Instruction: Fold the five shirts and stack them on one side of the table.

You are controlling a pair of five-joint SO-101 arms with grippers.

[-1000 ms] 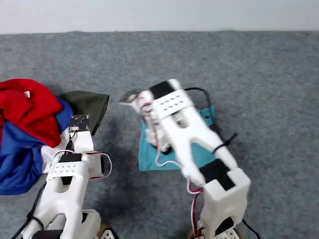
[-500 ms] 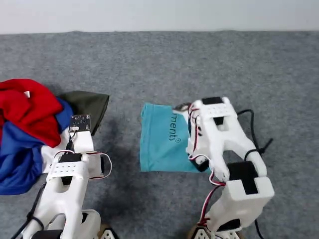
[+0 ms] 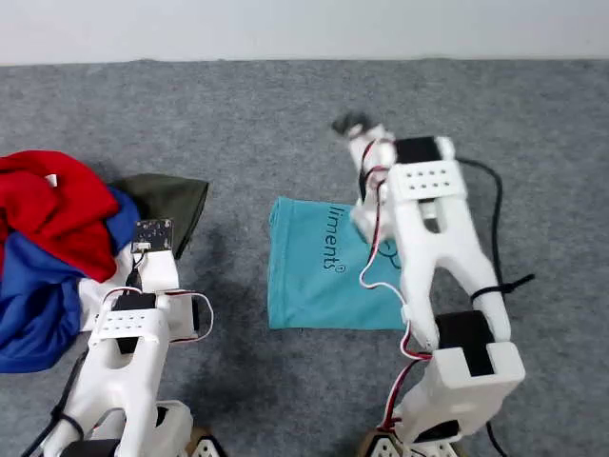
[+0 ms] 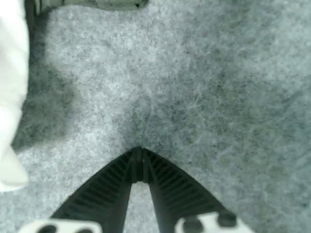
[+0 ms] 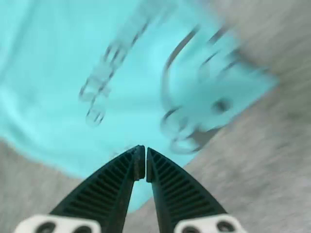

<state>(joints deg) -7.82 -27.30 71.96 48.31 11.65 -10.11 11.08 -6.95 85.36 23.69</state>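
Note:
A teal shirt [image 3: 319, 271] with printed lettering lies folded in a rectangle at the table's middle. In the high view my right gripper [image 3: 354, 126] hangs raised over the shirt's far right part. The right wrist view has my right gripper [image 5: 141, 151] shut and empty above the teal shirt [image 5: 73, 73]. At the left lies a heap with a red shirt [image 3: 52, 209], a blue shirt [image 3: 38, 314], a dark green shirt [image 3: 171, 198] and a white shirt [image 3: 95, 295]. My left gripper [image 4: 138, 154] is shut and empty over bare carpet beside that heap.
Grey carpet [image 3: 238, 114] covers the whole table, with open room at the far side and the right. White cloth [image 4: 10, 97] and a dark green edge [image 4: 97, 4] border the left wrist view. A black cable [image 3: 490, 205] trails along the right arm.
My right arm swung from the teal shirt's left side across to its right, then stretched toward the far side. The shirt now lies mostly uncovered. The left arm has kept still.

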